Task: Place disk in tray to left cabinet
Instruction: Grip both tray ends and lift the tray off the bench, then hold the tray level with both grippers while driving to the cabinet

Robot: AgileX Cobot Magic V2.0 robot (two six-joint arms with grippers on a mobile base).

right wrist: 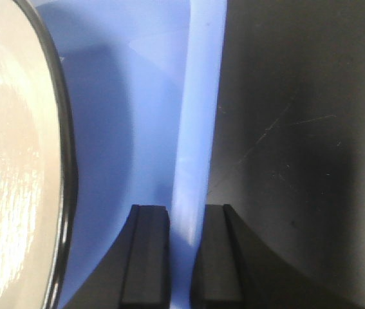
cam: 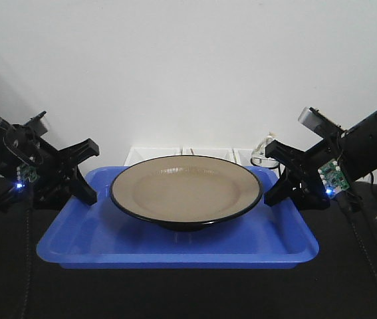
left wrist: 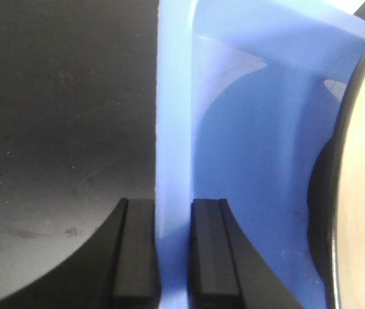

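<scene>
Disk (cam: 187, 189) sits centred in tray (cam: 175, 251); left gripper (left wrist: 172, 251) and right gripper (right wrist: 185, 254) pinch tray's opposite side rims, jaws nearly closed; I should lift evenly, keeping tray level, lest disk slide.

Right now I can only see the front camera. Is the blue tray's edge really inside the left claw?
Observer: Yes. In the left wrist view the tray rim runs straight between the left gripper pads, one pad pressed on each side.
Operator: And the other claw?
Observer: Same. The right wrist view shows the right gripper pads pinching the rim on its side.
Operator: Is the plate bumping the claws?
Observer: No. The disk edge sits clear, with bare blue tray floor between it and the pads in both wrist views.
</scene>
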